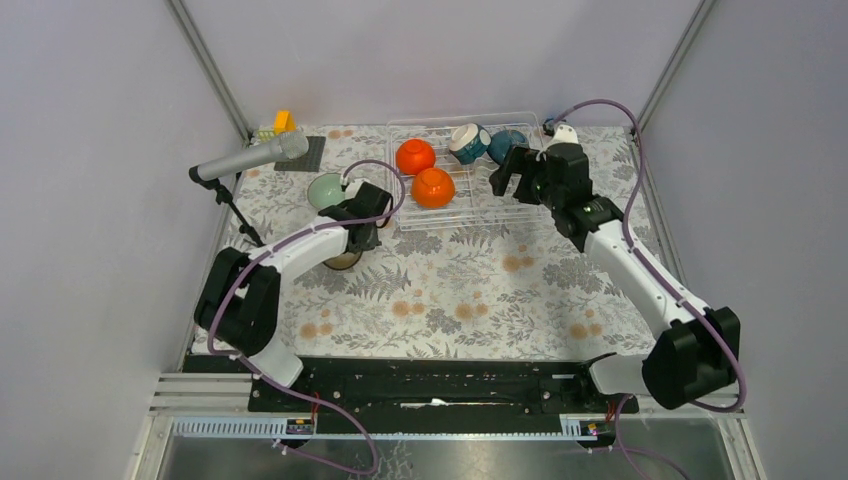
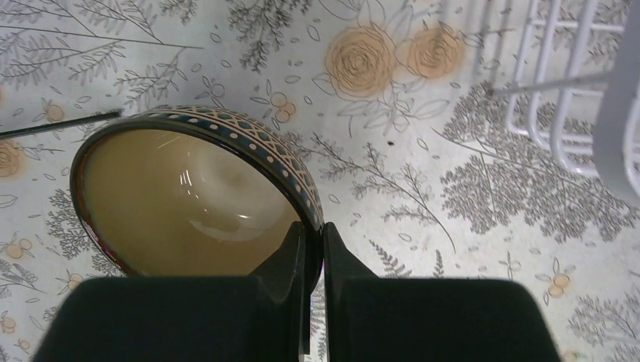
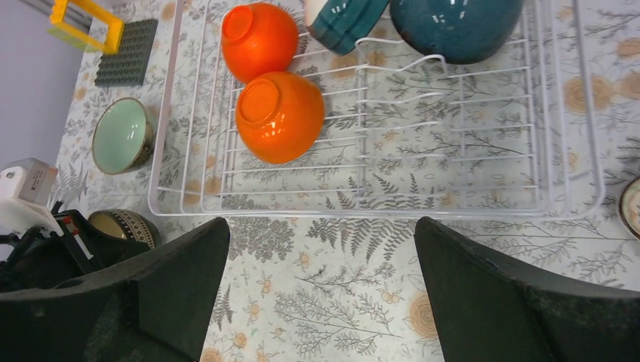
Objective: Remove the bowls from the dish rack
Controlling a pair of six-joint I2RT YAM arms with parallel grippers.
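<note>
Left gripper (image 2: 315, 241) fingers are clamped on the rim of the dark patterned bowl (image 2: 181, 196), cream inside, over the floral table (image 2: 453, 302) just left of the dish rack (image 3: 453, 207). Right gripper (image 3: 321, 226) hovers at the rack's near rail, fingers spread wide, holding nothing. In the rack: near orange bowl (image 3: 279, 113), far orange bowl (image 3: 260, 38), and along the far side a white-lined teal bowl (image 3: 343, 19) and a plain teal bowl (image 3: 453, 26). Mint bowl (image 3: 121, 136) sits outside, left.
</note>
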